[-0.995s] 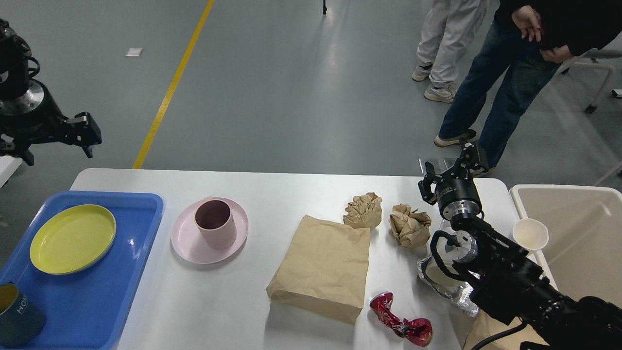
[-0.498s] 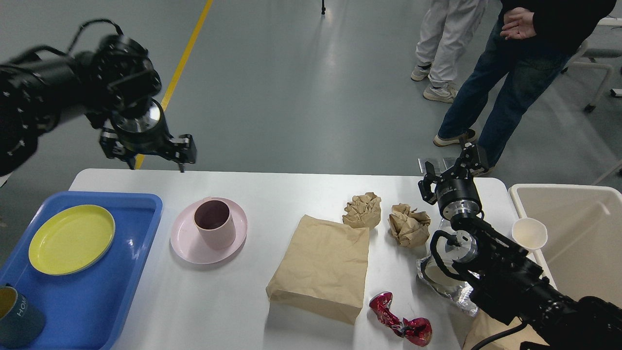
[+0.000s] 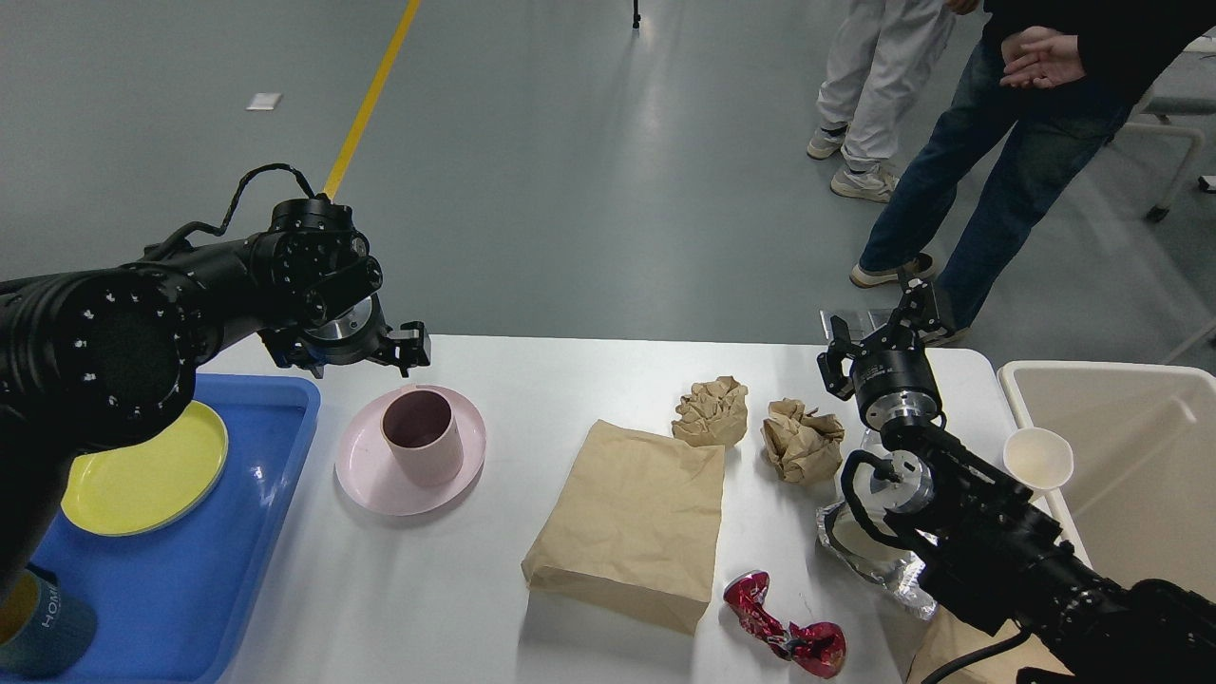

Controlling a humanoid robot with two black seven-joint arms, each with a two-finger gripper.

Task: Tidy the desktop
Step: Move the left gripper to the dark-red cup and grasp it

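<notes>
The white desktop (image 3: pixel 560 380) holds a pink cup (image 3: pixel 421 435) standing on a pink plate (image 3: pixel 366 475), a flat brown paper bag (image 3: pixel 627 522), two crumpled paper balls (image 3: pixel 711 410) (image 3: pixel 801 439), a red crumpled wrapper (image 3: pixel 784 638) and a silver foil wrapper (image 3: pixel 879 565). My left gripper (image 3: pixel 366 353) hovers open just behind and above the pink cup, holding nothing. At the table's far right edge my right gripper (image 3: pixel 879 330) stands open and empty, beside the right paper ball.
A blue tray (image 3: pixel 237 532) on the left carries a yellow plate (image 3: pixel 133 475) and a dark teal cup (image 3: pixel 38 617). A beige bin (image 3: pixel 1140 456) stands at the right, with a white paper cup (image 3: pixel 1037 458) by its rim. Two people (image 3: pixel 959 190) stand beyond the far right corner.
My left arm has swung in from the far left and come down to just behind the pink cup. The right arm and the objects on the table have not moved.
</notes>
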